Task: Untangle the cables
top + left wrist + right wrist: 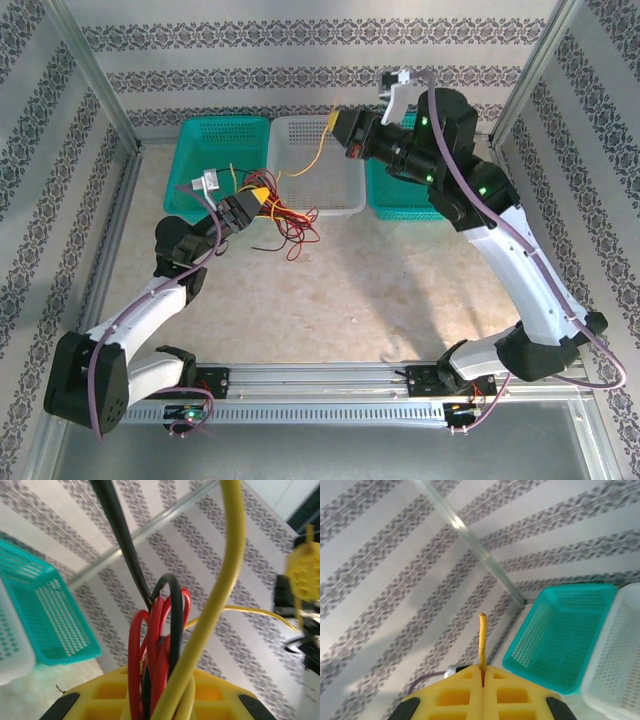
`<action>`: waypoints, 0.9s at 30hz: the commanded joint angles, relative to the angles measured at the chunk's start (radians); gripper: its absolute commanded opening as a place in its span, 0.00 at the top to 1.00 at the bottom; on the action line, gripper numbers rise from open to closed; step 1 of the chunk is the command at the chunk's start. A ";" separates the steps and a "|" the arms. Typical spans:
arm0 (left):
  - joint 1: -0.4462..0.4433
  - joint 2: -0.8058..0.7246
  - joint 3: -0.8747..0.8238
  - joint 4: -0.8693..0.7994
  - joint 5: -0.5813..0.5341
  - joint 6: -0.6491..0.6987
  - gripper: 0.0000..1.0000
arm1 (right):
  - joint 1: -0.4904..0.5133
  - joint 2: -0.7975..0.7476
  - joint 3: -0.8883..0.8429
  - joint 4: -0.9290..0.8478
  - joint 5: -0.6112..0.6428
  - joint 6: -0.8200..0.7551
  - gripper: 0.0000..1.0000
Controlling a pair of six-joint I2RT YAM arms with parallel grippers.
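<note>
The cables [292, 222] are a tangle of thin red, black and yellow wires hanging over the table in front of the baskets. My left gripper [258, 196] is shut on the top of this bunch; in the left wrist view red, black and yellow cables [160, 630] rise from between its yellow fingers [110, 695]. One yellow cable [319, 150] runs from the bunch up to my right gripper [338, 125], held high over the white basket. My right gripper [482, 672] is shut on that yellow cable, whose short bare-tipped end [482, 635] sticks out past the fingers.
Three baskets stand in a row at the back: a teal basket [225, 145] on the left, a white basket [330, 185] in the middle, another teal basket [392, 200] partly under the right arm. Patterned walls and metal posts enclose the table.
</note>
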 commanded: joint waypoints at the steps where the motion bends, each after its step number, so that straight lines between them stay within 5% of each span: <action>1: -0.005 0.027 0.080 0.264 0.139 -0.199 1.00 | -0.096 0.038 0.046 -0.037 -0.024 -0.003 1.00; 10: -0.006 0.038 0.228 0.412 0.124 -0.373 1.00 | -0.262 0.202 0.028 -0.008 -0.149 0.072 1.00; 18: -0.006 0.020 0.328 0.414 0.032 -0.393 1.00 | -0.190 0.260 -0.245 0.164 -0.155 0.158 1.00; 27: 0.017 0.059 0.419 0.409 -0.074 -0.326 1.00 | 0.053 0.230 -0.516 0.246 -0.097 0.190 1.00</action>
